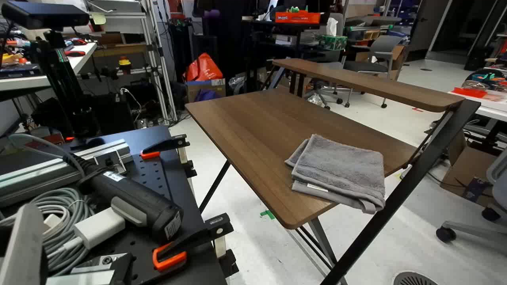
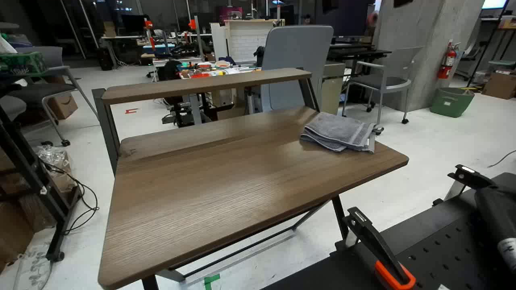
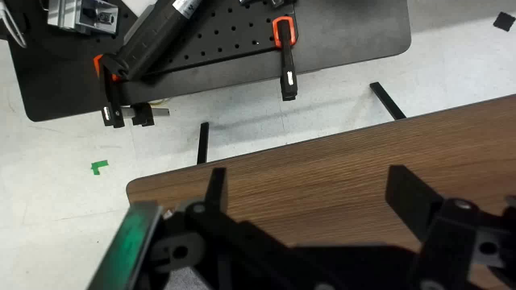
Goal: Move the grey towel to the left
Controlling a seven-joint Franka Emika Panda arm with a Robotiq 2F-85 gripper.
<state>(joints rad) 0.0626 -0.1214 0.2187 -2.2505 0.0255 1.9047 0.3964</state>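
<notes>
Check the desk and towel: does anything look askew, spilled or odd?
Yes: in an exterior view the grey towel pokes past the end of the brown tabletop, and its folded layers don't line up. It looks untidy, as a neatly placed towel would lie squared and fully supported. No spill shows.

The grey towel (image 1: 340,170) is folded into a rough square of several soft layers and lies flat at one end of the brown counter (image 1: 245,122), part of it reaching past the edge. The layers are slightly out of line. A smoother band runs across it near one side, and a small white label (image 1: 317,187) shows at a layered edge. In the wrist view only a small patch shows.
</notes>
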